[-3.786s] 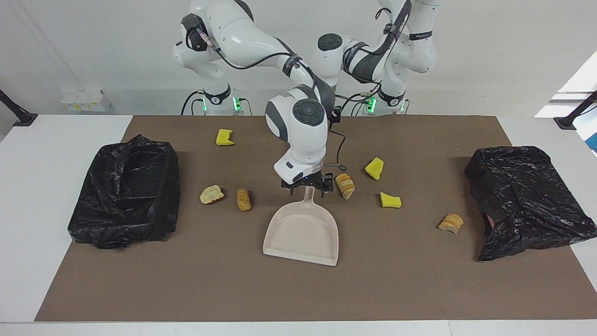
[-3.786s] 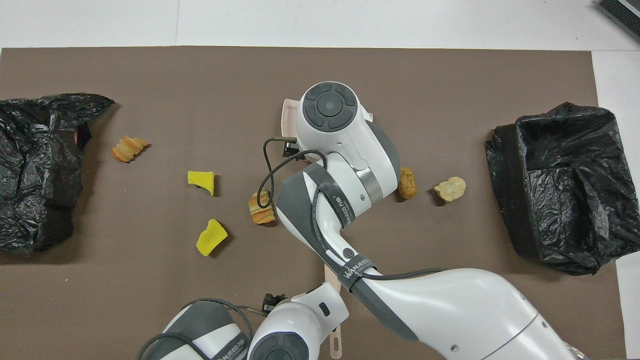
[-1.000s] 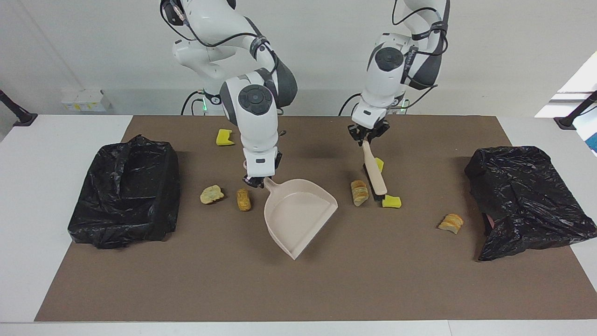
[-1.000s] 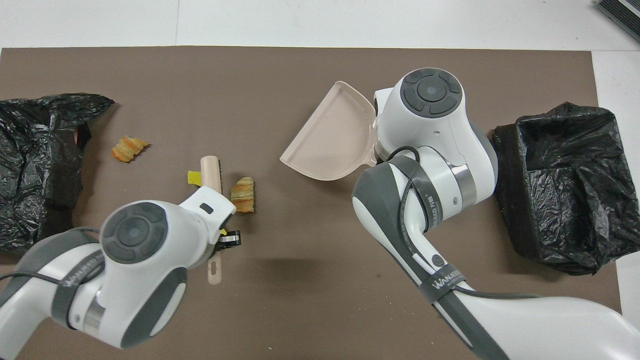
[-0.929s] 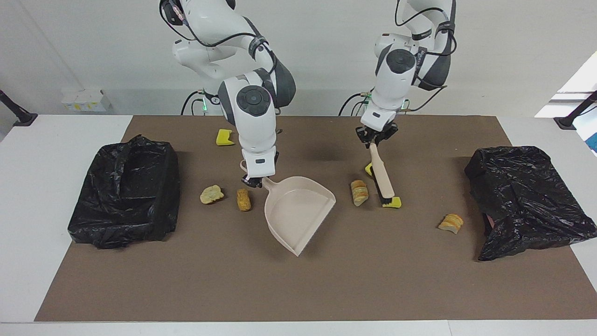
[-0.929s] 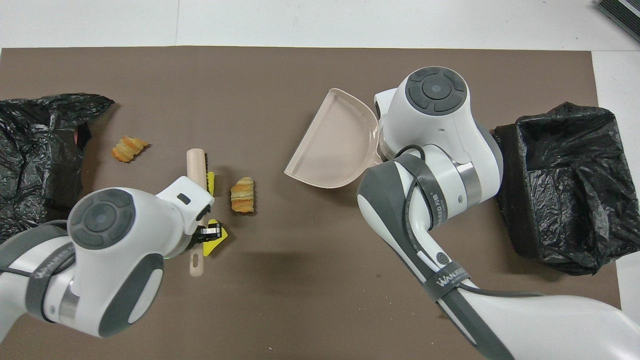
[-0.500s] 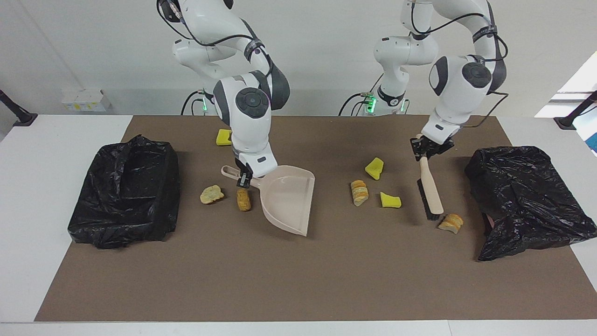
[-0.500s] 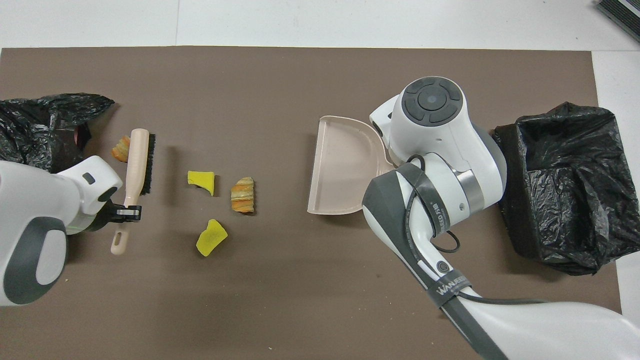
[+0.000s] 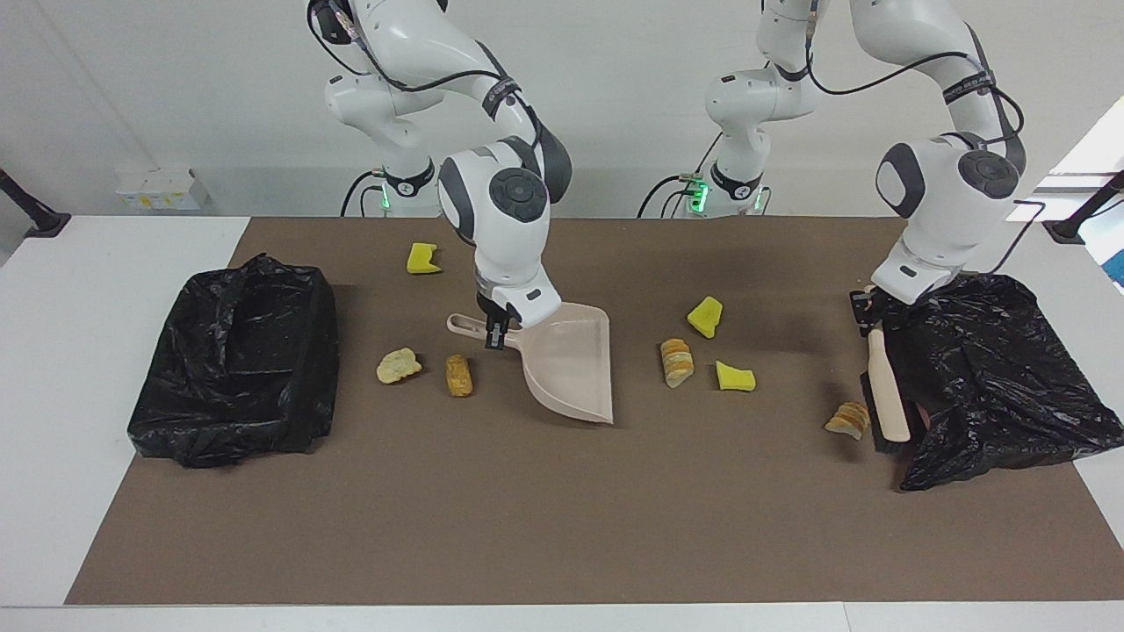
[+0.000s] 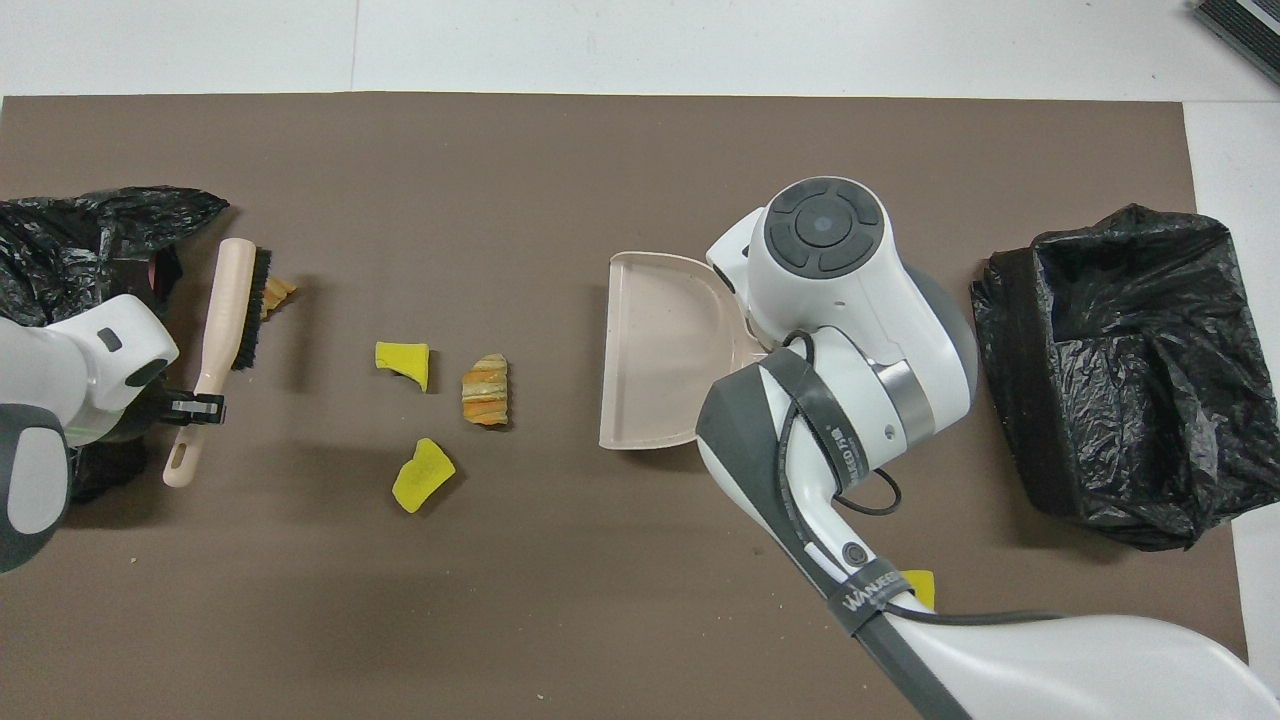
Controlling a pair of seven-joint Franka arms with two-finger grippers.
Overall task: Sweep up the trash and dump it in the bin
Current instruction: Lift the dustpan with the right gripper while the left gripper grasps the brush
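Observation:
My right gripper (image 9: 494,333) is shut on the handle of the beige dustpan (image 9: 571,360), whose mouth faces the left arm's end of the table. My left gripper (image 9: 869,318) is shut on the handle of the beige brush (image 9: 883,395). The brush bristles stand beside a bread lump (image 9: 847,420), close to the black bag bin (image 9: 992,377). Another bread lump (image 9: 676,362) and two yellow sponges (image 9: 705,316) (image 9: 735,377) lie between pan and brush. Two tan lumps (image 9: 399,365) (image 9: 457,375) lie beside the pan's handle. A yellow sponge (image 9: 423,258) lies nearer the robots.
A second black bag-lined bin (image 9: 237,360) stands open at the right arm's end of the table. Everything sits on a brown mat (image 9: 527,527). In the overhead view the right arm (image 10: 830,380) hides its gripper and the tan lumps.
The left gripper carried the brush from the middle sponges toward the left arm's end, up to the bread lump by the bag. The right gripper turned the dustpan's mouth toward that end.

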